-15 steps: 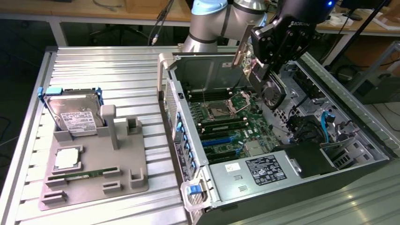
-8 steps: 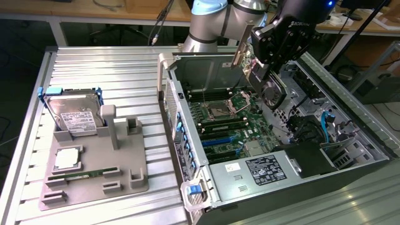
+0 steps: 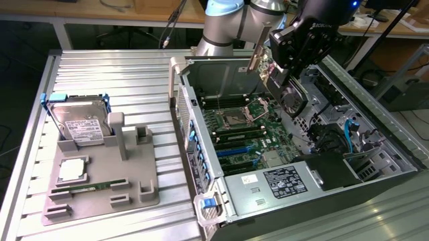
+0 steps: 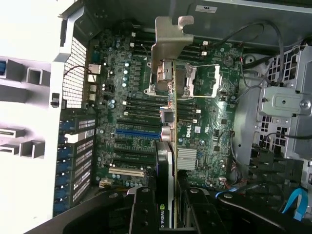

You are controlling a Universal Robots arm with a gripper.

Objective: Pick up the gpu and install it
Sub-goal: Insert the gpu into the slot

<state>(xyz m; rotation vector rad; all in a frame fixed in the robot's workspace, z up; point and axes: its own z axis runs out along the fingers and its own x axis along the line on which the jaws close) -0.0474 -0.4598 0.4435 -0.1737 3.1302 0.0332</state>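
Note:
My gripper (image 3: 287,63) is shut on the gpu (image 3: 290,96) and holds it on edge above the open computer case (image 3: 201,150). The card's black round fan faces the exterior view's camera, and its silver end bracket (image 3: 256,56) points toward the back of the case. In the wrist view the gpu (image 4: 168,161) appears edge-on between my two black fingers (image 4: 141,209), with its bracket (image 4: 170,36) at the far end. It hangs over the motherboard (image 4: 204,117), turned crosswise to the expansion slots beside the blue slot (image 4: 138,131). The card is clear of the board.
A grey holder tray (image 3: 107,196) at the exterior view's left carries a silver hard drive (image 3: 79,123), a processor (image 3: 72,170) and a green memory stick (image 3: 87,188). Inside the case are the power supply (image 3: 282,183), drive cages (image 4: 285,105) and loose cables (image 3: 348,133).

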